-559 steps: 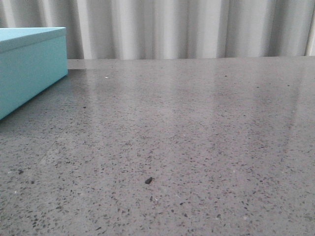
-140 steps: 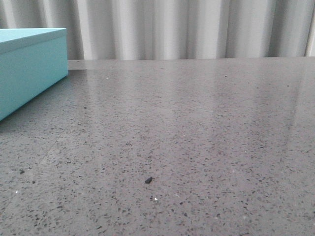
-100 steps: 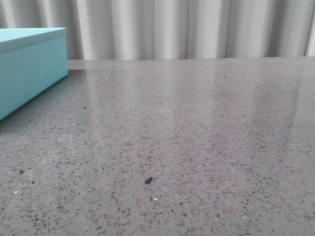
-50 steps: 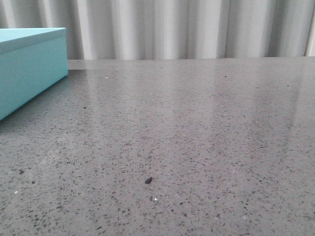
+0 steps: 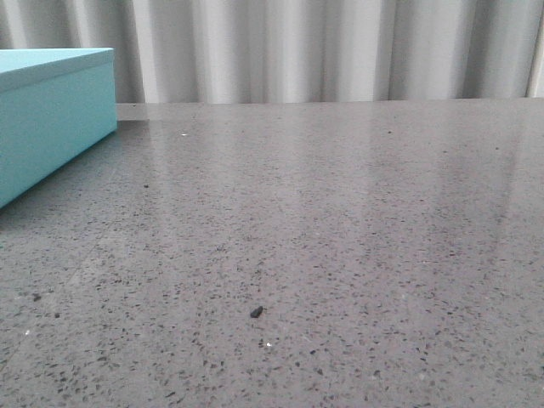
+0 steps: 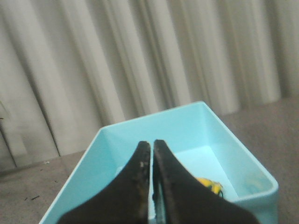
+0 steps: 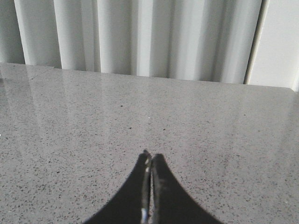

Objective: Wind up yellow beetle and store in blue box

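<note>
The blue box (image 5: 51,119) stands at the far left of the table in the front view. In the left wrist view the box (image 6: 117,144) is open and the yellow beetle (image 6: 211,185) lies on its floor, partly hidden behind my fingers. My left gripper (image 6: 152,143) hovers above the box with its jaws shut and nothing between them. My right gripper (image 7: 152,155) is shut and empty above bare grey table. Neither gripper shows in the front view.
A small dark speck (image 5: 256,312) lies on the speckled grey tabletop (image 5: 340,221). A pleated pale curtain (image 5: 323,51) hangs behind the table's far edge.
</note>
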Tool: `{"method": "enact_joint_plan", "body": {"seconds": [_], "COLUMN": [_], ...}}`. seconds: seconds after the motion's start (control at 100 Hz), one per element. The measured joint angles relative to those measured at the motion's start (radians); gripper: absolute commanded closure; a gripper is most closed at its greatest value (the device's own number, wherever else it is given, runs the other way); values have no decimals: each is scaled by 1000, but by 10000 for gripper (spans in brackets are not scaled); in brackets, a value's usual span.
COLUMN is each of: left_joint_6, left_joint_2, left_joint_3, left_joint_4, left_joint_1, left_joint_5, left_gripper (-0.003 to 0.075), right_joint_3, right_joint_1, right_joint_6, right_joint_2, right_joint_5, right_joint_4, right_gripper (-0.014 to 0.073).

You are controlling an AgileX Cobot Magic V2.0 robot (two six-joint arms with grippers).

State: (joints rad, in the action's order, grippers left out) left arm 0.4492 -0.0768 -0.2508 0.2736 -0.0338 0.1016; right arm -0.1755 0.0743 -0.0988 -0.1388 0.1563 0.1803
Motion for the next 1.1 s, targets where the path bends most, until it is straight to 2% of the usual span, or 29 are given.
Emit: {"method": "enact_joint_plan", "body": {"seconds": [0.13, 0.22, 0.29, 0.42, 0.71, 1.1], "left_joint_6": [-270, -410, -465, -498, -510, -510], "left_joint_2": [48, 72, 80, 80, 80, 80], "left_joint_3": [104, 173, 226, 251, 251, 251], "left_joint_4": [-136, -227, -274, -298, -303, -304], "left_joint_1": [0, 0, 0, 0, 0, 0], "left_joint_5": [-147, -168, -172, -117, 212, 227], "left_gripper": [741, 741, 741, 741, 741, 741], "right_joint_3": [0, 0, 0, 0, 0, 0], "right_joint_1": [0, 0, 0, 0, 0, 0], "right_joint_6": [0, 0, 0, 0, 0, 0], "right_joint_2": [0, 0, 0, 0, 0, 0], "right_joint_5": [0, 0, 0, 0, -2, -2], "right_joint_4": [0, 0, 0, 0, 0, 0], "right_gripper": [655, 655, 655, 655, 655, 655]}}
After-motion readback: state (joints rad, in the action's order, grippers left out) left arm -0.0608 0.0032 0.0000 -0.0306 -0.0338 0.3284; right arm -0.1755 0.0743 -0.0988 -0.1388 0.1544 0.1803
